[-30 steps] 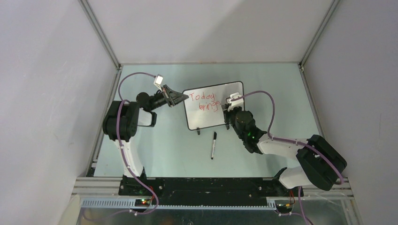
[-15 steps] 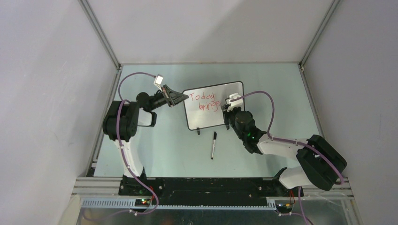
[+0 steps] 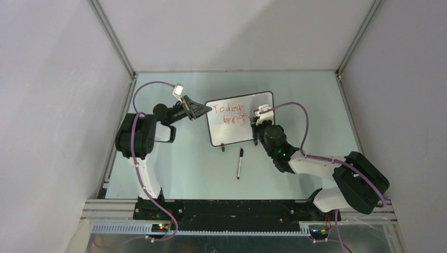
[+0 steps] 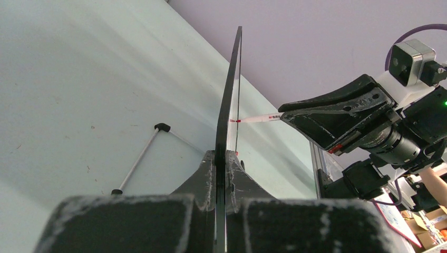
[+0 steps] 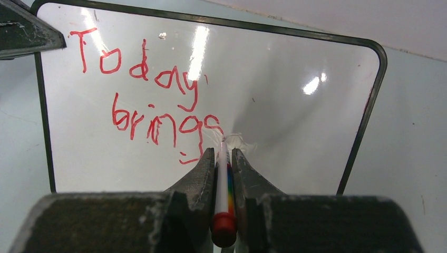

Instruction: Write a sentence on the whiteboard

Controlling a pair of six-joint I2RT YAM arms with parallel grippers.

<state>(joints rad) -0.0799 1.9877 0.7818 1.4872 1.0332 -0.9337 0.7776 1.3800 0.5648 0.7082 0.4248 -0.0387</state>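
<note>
Whiteboard (image 3: 232,136) stands propped up near the middle of the overhead frame on the table (image 3: 179,168), its glossy face turned toward the arm at the lower right. The left fingers (image 4: 206,176) are clamped together on its left edge, seemingly to brace the light board so that it neither slides nor tips under the pen's push. The right fingers (image 5: 203,171) are shut tight on a red marker (image 5: 222,192), which lies along them with its tip against the face just beside the last letter of "brings". The sentence (image 5: 153,100) reads "Today brings" in two red lines at the board's upper left, with a short stroke beneath; the bare room below suggests a further word belongs there. A black pen (image 3: 240,162) lies on the table just below the board, touched by neither arm.
</note>
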